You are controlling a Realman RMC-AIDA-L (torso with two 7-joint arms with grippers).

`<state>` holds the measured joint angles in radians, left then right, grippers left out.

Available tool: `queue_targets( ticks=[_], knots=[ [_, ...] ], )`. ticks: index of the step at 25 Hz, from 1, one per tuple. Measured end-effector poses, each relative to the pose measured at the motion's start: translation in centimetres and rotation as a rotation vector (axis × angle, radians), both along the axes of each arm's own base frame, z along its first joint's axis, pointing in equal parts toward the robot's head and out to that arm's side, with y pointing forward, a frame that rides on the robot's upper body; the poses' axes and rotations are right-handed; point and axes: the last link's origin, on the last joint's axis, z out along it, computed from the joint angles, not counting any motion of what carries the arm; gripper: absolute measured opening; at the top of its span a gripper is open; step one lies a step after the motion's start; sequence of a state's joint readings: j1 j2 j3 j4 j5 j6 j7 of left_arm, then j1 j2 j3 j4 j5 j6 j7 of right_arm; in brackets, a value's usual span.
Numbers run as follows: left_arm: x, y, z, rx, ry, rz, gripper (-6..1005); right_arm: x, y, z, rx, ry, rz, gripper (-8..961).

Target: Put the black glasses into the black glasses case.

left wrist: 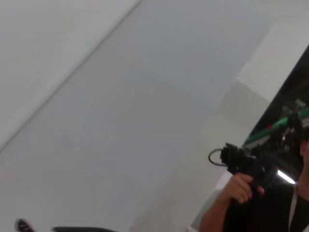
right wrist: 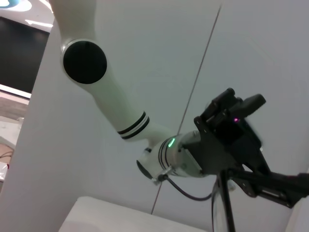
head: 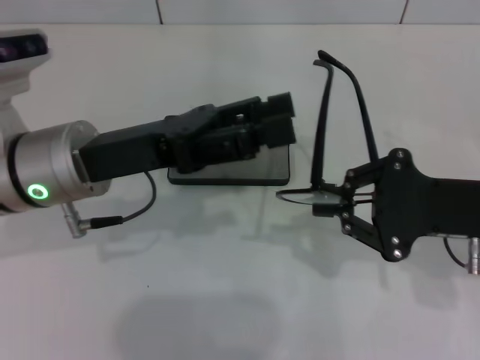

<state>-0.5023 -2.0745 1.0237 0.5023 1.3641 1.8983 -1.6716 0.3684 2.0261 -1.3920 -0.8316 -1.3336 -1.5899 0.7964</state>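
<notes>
Right gripper (head: 330, 201) fingers pinch the black glasses (head: 341, 124); left gripper (head: 279, 120) fingers wide open above the black glasses case (head: 229, 174).

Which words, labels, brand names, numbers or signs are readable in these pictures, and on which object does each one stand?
No text is readable in any view.
Flat rectangular black glasses case: mostly hidden under the left gripper; no lettering shows on the visible part.
Thin black-framed glasses, held by the right gripper: no marking visible.
Left arm's green ring light: a light, not a sign.
Handheld black camera in the left wrist view: no readable label.
</notes>
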Motion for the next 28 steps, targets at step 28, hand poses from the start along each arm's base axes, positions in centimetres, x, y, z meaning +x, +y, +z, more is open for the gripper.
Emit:
queue_targets(
  ticks=[28],
  knots=[
    [0.7, 1.8, -1.7, -0.176, 0.153, 0.043, 843, -0.8, 0.7, -2.7, 0.179, -0.024, 0.136, 114]
  ],
)
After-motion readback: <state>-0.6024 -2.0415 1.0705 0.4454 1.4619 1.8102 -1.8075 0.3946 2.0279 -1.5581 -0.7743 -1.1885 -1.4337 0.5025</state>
